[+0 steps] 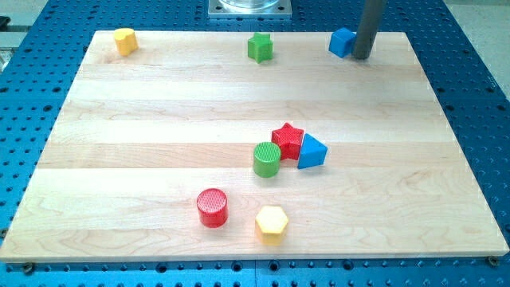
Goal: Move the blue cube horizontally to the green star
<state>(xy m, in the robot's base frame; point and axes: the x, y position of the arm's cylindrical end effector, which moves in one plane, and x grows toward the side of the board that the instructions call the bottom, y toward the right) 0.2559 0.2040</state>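
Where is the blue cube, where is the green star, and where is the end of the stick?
blue cube [341, 41]: camera view, its front face.
green star [259, 48]: camera view, its top.
my tip [361, 57]: camera view, the rod's very end, touching the cube's right side.

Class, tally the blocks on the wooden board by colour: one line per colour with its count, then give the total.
Yellow: 2, the yellow block and the yellow hexagon
Green: 2, the green star and the green cylinder
Blue: 2, the blue cube and the blue triangle
Red: 2, the red star and the red cylinder
Total: 8
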